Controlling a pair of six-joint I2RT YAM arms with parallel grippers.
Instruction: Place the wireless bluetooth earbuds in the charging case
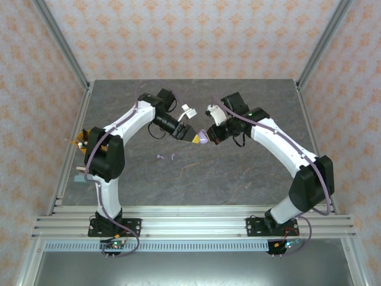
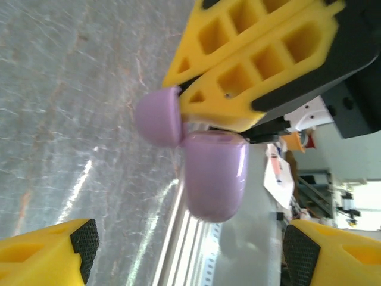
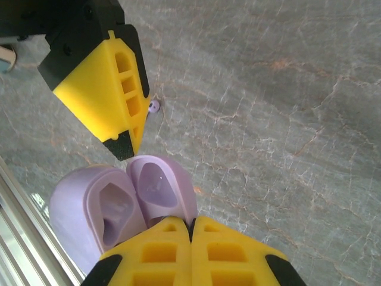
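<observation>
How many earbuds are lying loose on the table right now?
2. The left earbud and the right earbud, both lilac, lie side by side on the table, a little left of centre. Others may be hidden under the arms.

Open lilac case (image 3: 119,205); 2 buds (image 1: 159,157) loose

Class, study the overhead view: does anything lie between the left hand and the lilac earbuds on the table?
Nothing visible does. The left hand hangs open beside the lilac case gripped by the right hand; only bare table separates it from the two earbuds lying nearer the arm bases.
</observation>
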